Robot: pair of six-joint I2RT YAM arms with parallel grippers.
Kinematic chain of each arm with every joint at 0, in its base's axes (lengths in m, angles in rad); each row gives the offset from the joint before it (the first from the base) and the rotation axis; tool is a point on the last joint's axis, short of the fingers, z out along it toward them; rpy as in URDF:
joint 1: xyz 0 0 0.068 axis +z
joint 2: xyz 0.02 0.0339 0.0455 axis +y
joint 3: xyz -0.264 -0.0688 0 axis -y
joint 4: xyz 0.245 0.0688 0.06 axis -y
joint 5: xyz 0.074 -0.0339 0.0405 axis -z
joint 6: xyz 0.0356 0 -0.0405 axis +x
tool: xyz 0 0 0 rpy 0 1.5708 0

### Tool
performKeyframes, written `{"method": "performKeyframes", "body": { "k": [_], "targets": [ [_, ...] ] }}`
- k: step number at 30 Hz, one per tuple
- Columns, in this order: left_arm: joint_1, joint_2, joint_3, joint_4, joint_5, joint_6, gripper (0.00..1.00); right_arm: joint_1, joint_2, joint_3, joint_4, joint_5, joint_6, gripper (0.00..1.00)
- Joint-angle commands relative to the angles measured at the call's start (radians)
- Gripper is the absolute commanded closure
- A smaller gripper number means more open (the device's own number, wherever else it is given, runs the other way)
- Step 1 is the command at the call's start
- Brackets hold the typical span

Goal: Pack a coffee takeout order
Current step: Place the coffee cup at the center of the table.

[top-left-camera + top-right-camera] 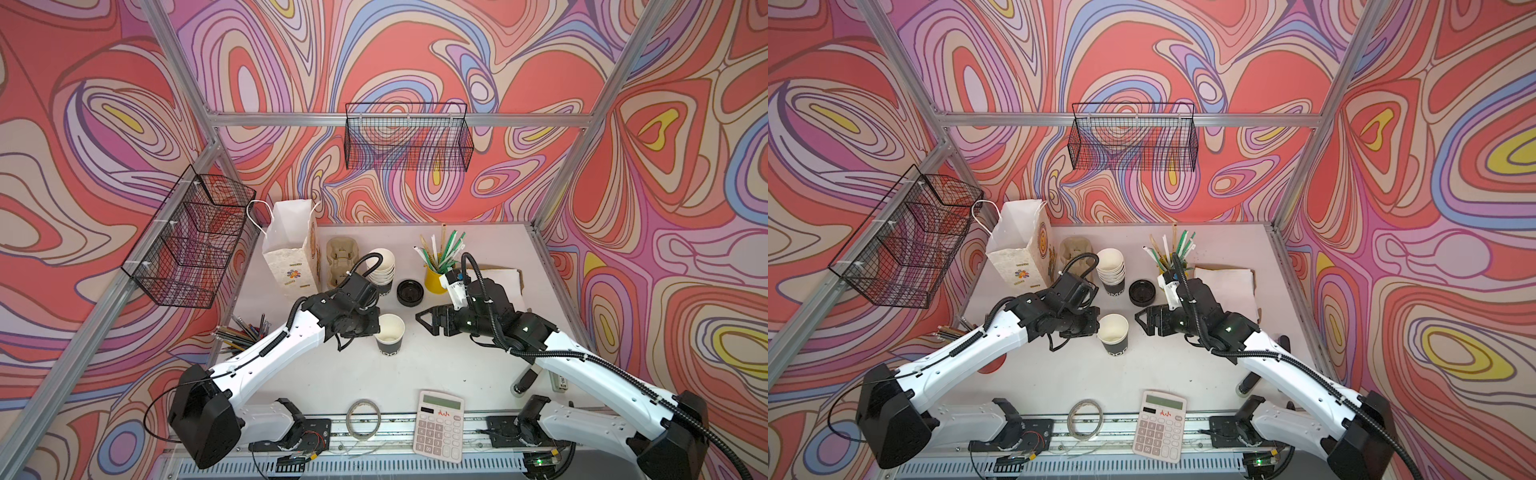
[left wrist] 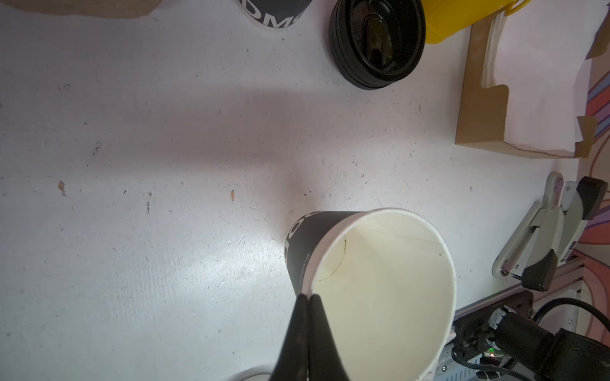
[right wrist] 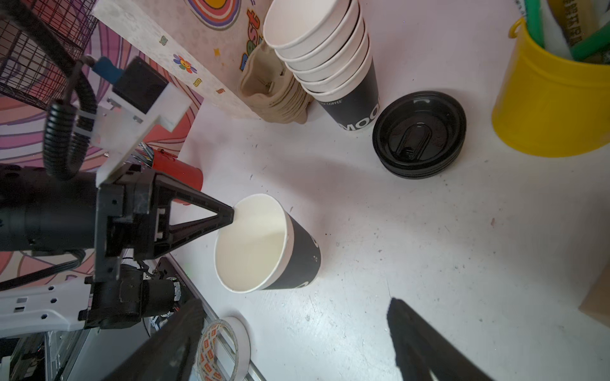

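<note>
A black paper cup (image 1: 390, 334) (image 1: 1113, 334) with a white inside and no lid is held just above mid-table. My left gripper (image 2: 308, 297) is shut on the cup's (image 2: 379, 280) rim, one finger inside and one outside; the right wrist view shows that left gripper (image 3: 231, 216) on the cup (image 3: 264, 244). My right gripper (image 1: 426, 322) (image 3: 293, 305) is open and holds nothing, just right of the cup. A stack of black lids (image 1: 410, 292) (image 3: 419, 135) lies behind. The tan carrier (image 1: 338, 262) leans against the white printed bag (image 1: 291, 245) at the back left.
A stack of lidless cups (image 1: 382, 270) stands beside the carrier. The yellow straw pot (image 1: 434, 276) and a napkin box (image 1: 498, 276) are at the back right. A calculator (image 1: 439, 424) and a tape roll (image 1: 364, 417) lie at the front edge, with pencils (image 1: 241, 332) at the left.
</note>
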Motion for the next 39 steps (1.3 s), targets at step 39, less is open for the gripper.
{"method": "performKeyframes", "body": {
  "k": [39],
  "targets": [
    [-0.034, 0.056, -0.004, -0.008, -0.121, -0.077, 0.92, 0.006, 0.075, -0.039, 0.107, 0.116, -0.007, 0.09]
  ]
}}
